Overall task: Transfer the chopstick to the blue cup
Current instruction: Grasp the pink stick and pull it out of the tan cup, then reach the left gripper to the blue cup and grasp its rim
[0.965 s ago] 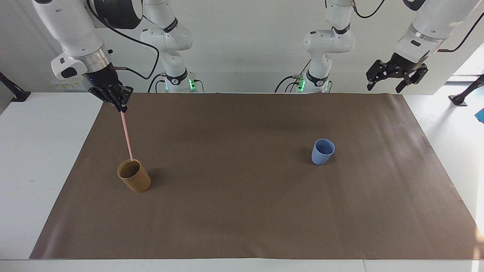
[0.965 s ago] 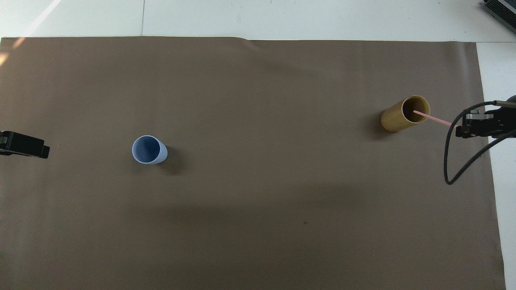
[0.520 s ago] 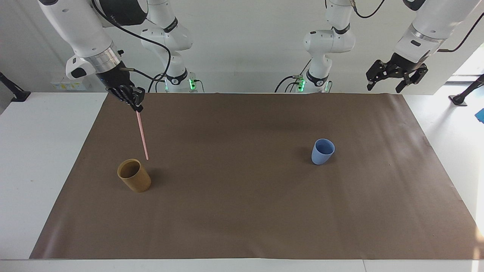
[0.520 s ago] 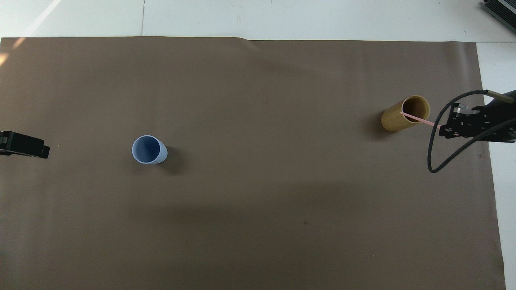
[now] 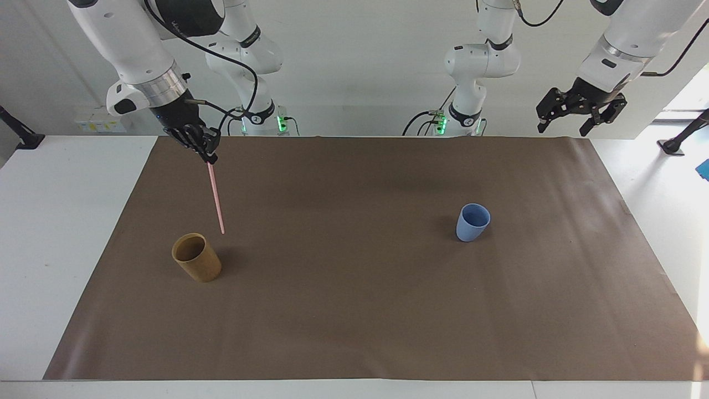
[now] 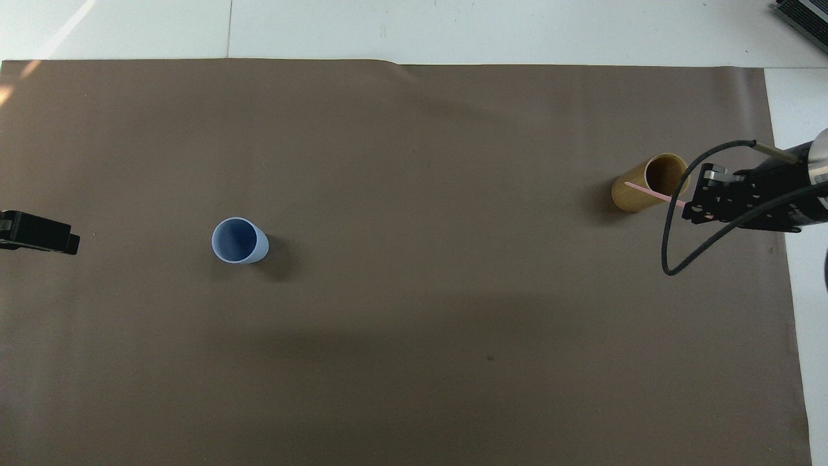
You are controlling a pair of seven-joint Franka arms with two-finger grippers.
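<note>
My right gripper (image 5: pixel 210 159) (image 6: pixel 693 208) is shut on the top end of the pale-pink chopstick (image 5: pixel 216 198) (image 6: pixel 653 193). The stick hangs nearly upright in the air, its lower tip clear of the tan-brown cup (image 5: pixel 196 257) (image 6: pixel 649 182) and just beside its rim. The small light-blue cup (image 5: pixel 472 221) (image 6: pixel 239 240) stands upright and empty on the brown mat toward the left arm's end. My left gripper (image 5: pixel 579 115) (image 6: pixel 39 233) waits open, raised near the mat's corner at its own end.
A brown mat (image 5: pixel 365 310) (image 6: pixel 414 362) covers most of the white table (image 5: pixel 61 221). Only the two cups stand on it, wide apart. A black cable (image 6: pixel 679 259) loops under my right wrist.
My right gripper has moved the chopstick level away from the mouth of the tan-brown cup and carried it a little toward the middle of the table. The left arm has stayed still.
</note>
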